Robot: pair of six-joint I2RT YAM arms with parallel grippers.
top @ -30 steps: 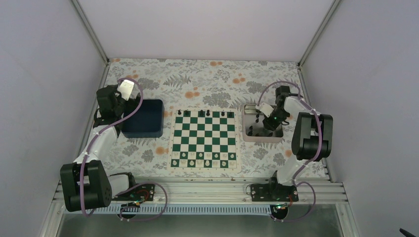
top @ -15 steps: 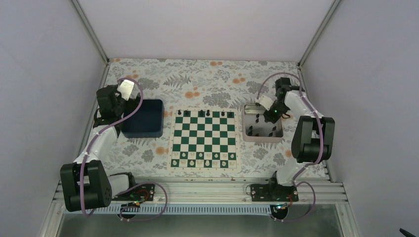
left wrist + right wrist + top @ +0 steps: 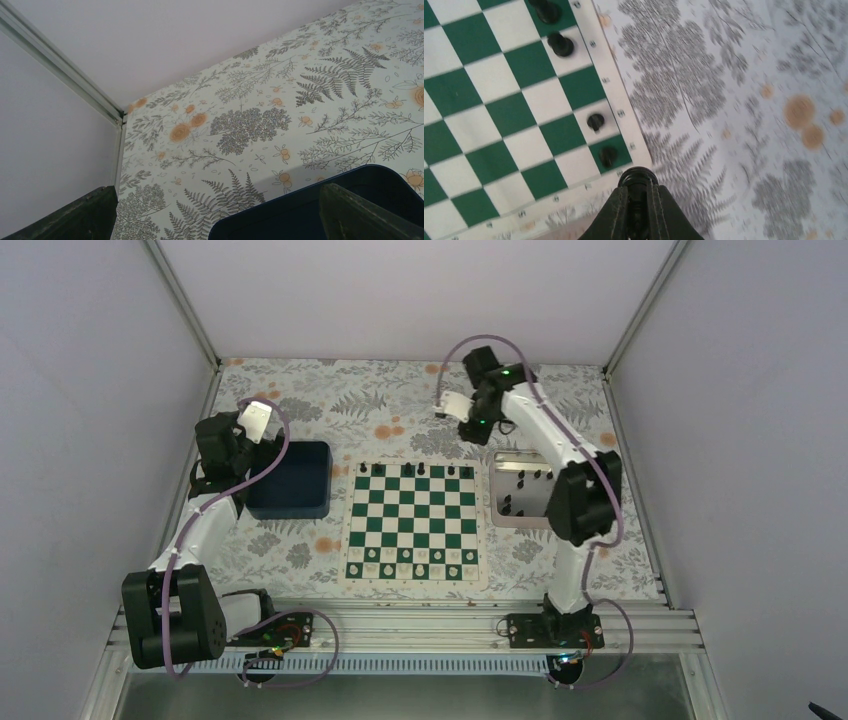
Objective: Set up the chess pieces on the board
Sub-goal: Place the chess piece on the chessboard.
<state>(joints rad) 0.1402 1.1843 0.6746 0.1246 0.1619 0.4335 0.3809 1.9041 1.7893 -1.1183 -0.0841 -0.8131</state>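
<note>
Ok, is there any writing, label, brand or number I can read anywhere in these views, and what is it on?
No text here can be quoted.
Small dark marks along the white border of the board, right wrist view: probably coordinates, too blurred to read.
Same border in the top view: too small to read.
Silver tray and blue bin: no lettering visible.
Left wrist view: no text.

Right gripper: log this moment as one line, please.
right gripper: shut on black chess piece, near board far-right corner | left gripper: open, by blue bin | board far row: partly filled
</note>
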